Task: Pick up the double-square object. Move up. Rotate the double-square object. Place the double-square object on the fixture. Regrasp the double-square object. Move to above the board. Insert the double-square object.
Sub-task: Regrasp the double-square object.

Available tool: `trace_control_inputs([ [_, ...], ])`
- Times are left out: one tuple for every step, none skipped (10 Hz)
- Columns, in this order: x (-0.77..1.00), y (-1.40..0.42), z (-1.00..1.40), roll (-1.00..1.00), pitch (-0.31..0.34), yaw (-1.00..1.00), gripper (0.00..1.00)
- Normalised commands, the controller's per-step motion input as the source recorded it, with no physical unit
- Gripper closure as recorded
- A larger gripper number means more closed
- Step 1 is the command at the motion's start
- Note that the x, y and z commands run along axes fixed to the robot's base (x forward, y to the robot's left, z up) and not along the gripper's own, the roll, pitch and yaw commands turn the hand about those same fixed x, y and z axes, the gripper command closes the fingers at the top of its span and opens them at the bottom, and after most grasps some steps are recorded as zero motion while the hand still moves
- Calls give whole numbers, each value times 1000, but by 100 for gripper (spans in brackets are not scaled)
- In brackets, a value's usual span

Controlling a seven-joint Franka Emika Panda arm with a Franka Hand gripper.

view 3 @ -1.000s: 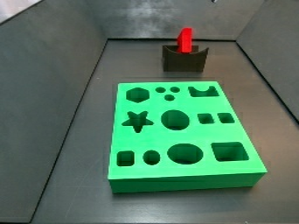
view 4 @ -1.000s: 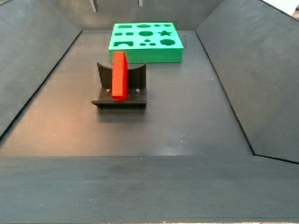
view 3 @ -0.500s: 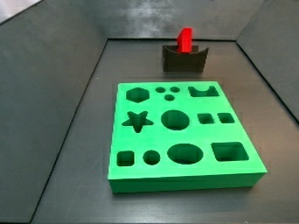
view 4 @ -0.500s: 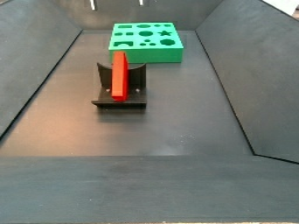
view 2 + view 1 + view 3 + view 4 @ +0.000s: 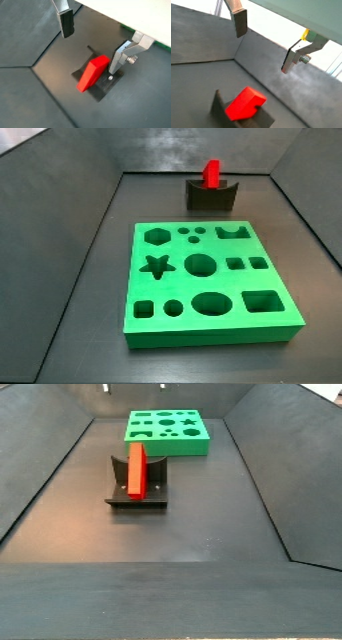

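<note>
Change since earlier frames: the fingertips at the top edge have shifted slightly; the small bright red plastic double-square object [image 5: 211, 172], the fixture and the board lie where they lay.

Wrist views: the hand [image 5: 264, 45] hangs above the dark floor with its two flat silver fingers [image 5: 240, 22] spread wide and nothing between them. The red double-square object [image 5: 244, 103] sits below, apart from both fingers, resting in the dark fixture [image 5: 219, 107]. In a wrist view the hand [image 5: 91, 42] is again spread, one finger [image 5: 65, 23] well clear of the piece and the other finger [image 5: 119, 58] just beside its upper end; whether it touches cannot be told. The red object [image 5: 91, 73] shows as a long bar standing upright in the fixture's notch.

Side views: the double-square object stands upright in the notch of the small dark grey-brown fixture [image 5: 211, 196], at the far end of the counter, beyond the large bright green rectangular board [image 5: 209, 284] with its star, hexagon, circle and square cut-outs. From the opposite side, the red object [image 5: 135, 467] stands in the fixture [image 5: 138, 482], near the green board [image 5: 167, 431] behind it but apart from it. The hand's two fingertips show at the top edge of one side view.
</note>
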Motion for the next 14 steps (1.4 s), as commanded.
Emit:
trace_control_inputs([
  [96,-38,-11,1000,136,86,0],
  [99,-39,-18,1000,174,125,0],
  [100,-41,-17,883,171,136,0],
  [103,-43,-18,628,153,162,0],
  [104,-44,-18,436,135,175,0],
  [93,-29,-6,262,102,185,0],
  [86,-28,-5,214,79,187,0],
  [34,73,-1000,241,5,170,0],
  [37,72,-1000,234,-10,161,0],
  [48,61,-1000,195,-39,131,0],
  [53,57,-1000,167,-48,116,0],
  [67,53,-1000,118,-65,84,0],
  [75,50,-1000,93,-74,65,0],
  [88,44,-1000,72,-75,36,0],
])
